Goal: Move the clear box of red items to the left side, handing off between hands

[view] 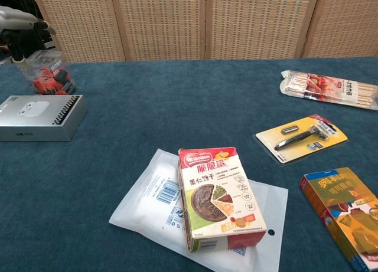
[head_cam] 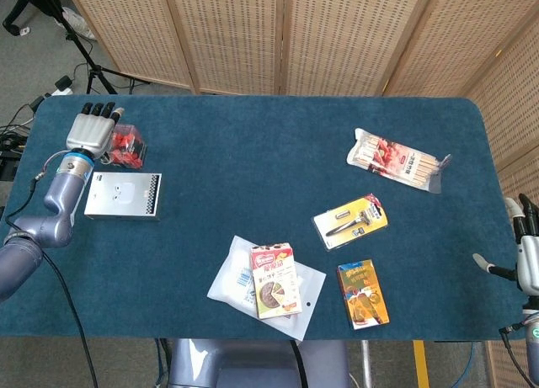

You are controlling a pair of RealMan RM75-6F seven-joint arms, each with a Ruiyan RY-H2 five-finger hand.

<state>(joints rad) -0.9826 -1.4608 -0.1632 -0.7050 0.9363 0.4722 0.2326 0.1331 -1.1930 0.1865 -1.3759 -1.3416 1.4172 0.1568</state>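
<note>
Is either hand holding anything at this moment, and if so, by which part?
The left hand is at the clear box, its fingers to the left of it, but an actual grip cannot be told. The right hand holds nothing.

Left hand point(view: 18, 25) edge-cropped, its grip perhaps unclear.

The left hand point(head_cam: 91, 132) sits at the far left, back facing up, fingers extended away from the robot, its arm point(head_cam: 38, 228) bent at the near left. The right hand point(head_cam: 524, 247) waits at the near right edge, fingers spread, holding nothing.
</note>
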